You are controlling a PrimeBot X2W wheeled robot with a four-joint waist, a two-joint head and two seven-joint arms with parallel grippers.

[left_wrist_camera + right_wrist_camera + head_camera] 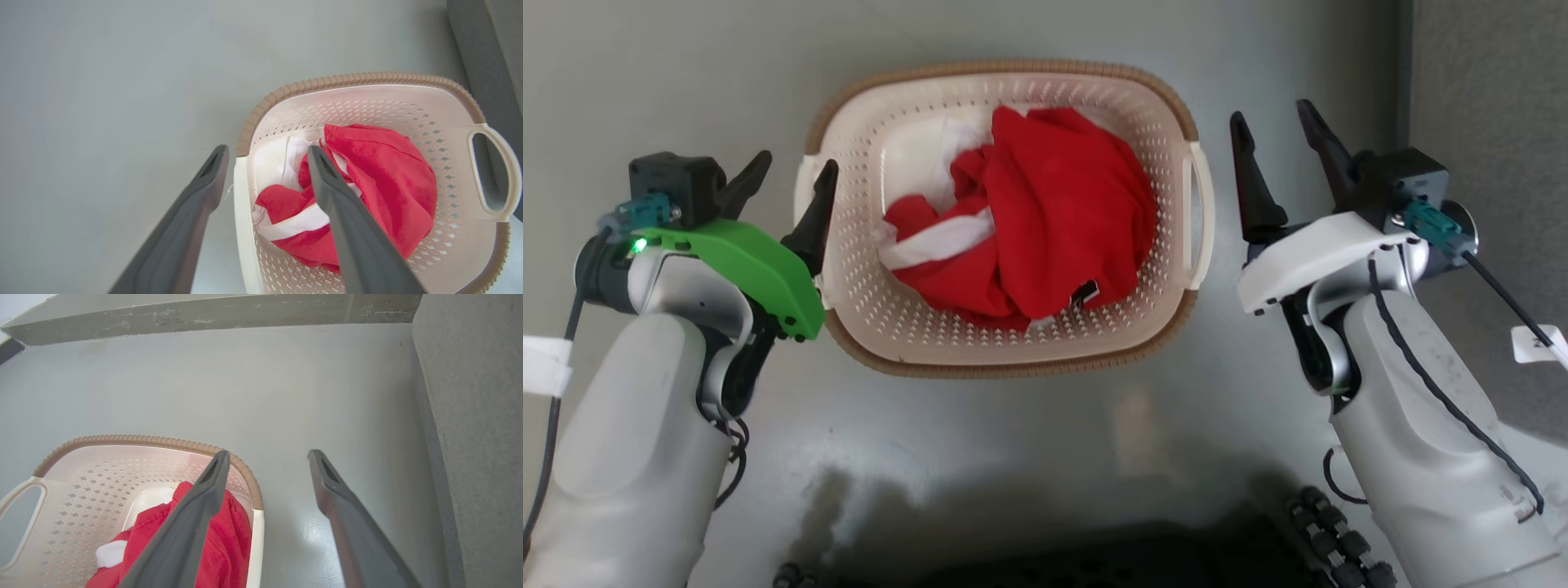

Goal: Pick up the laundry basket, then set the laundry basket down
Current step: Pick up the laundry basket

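The laundry basket (1013, 67), cream with a brown woven rim, stands on the grey floor between my two arms. Crumpled red and white cloth (1045, 212) lies inside it. My left gripper (799, 159) is open at the basket's left side. In the left wrist view its fingers (204, 179) straddle the near white handle edge (241, 192), one outside the basket (367, 77) and one over the cloth. My right gripper (1271, 109) is open just right of the right loop handle (1199, 216). In the right wrist view that handle's edge (257, 539) lies between its fingers (331, 486).
A grey fabric-covered upright surface (1486, 82) runs close along the right, beside my right arm. A low wall base (204, 314) crosses beyond the basket. My dark base (1094, 555) fills the near floor. Bare grey floor (102, 102) spreads to the left.
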